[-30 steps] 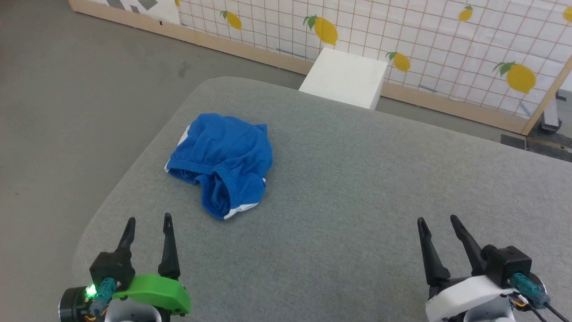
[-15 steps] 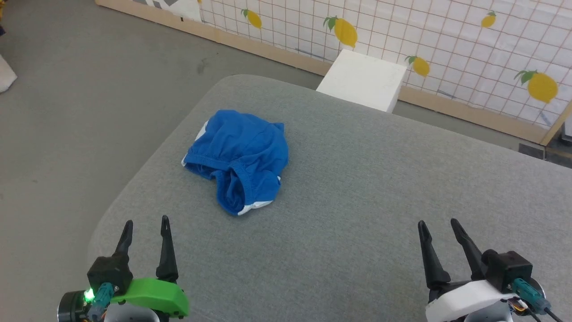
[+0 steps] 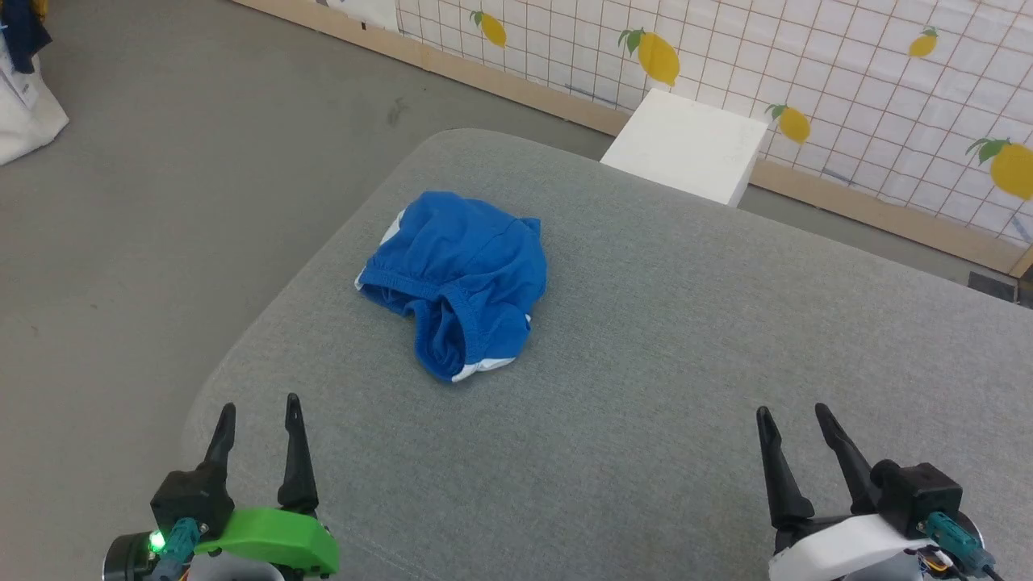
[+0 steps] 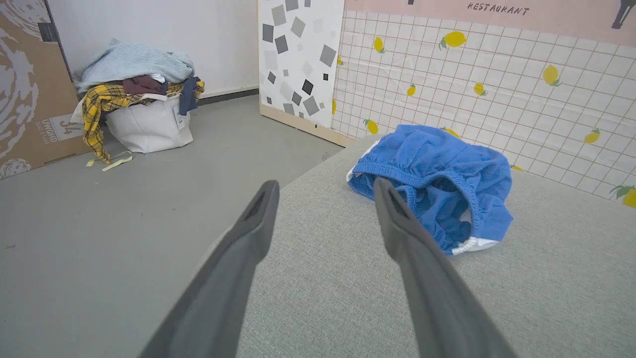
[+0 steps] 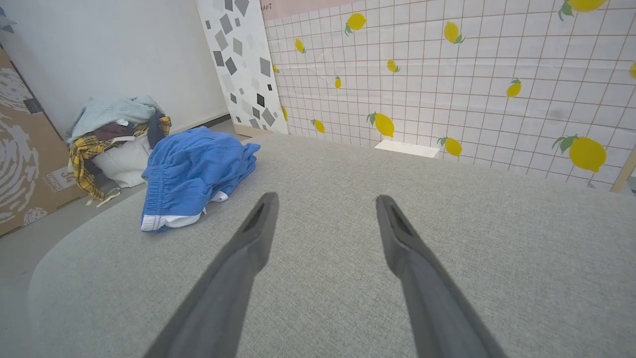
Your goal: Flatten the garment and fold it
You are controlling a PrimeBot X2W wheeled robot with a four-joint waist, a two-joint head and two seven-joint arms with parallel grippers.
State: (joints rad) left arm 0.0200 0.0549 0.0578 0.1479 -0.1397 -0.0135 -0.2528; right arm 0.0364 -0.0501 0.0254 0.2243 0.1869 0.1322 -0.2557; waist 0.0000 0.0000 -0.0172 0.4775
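Nearest the robot, over the worktop [image 3: 646, 379], the left gripper [image 3: 260, 402] and the right gripper [image 3: 791, 408] each stand spread wide, holding nothing. Farther off, toward the worktop's left edge, the garment [image 3: 464, 274] lies in 1 crumpled heap, waistband bunched; I judge that neither flattening nor folding has begun, so both are left.

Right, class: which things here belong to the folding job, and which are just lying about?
Job: blue shorts, grey padded table, left end effector, right end effector.
Lying about: white block, white bag heaped with clothes, cardboard box.
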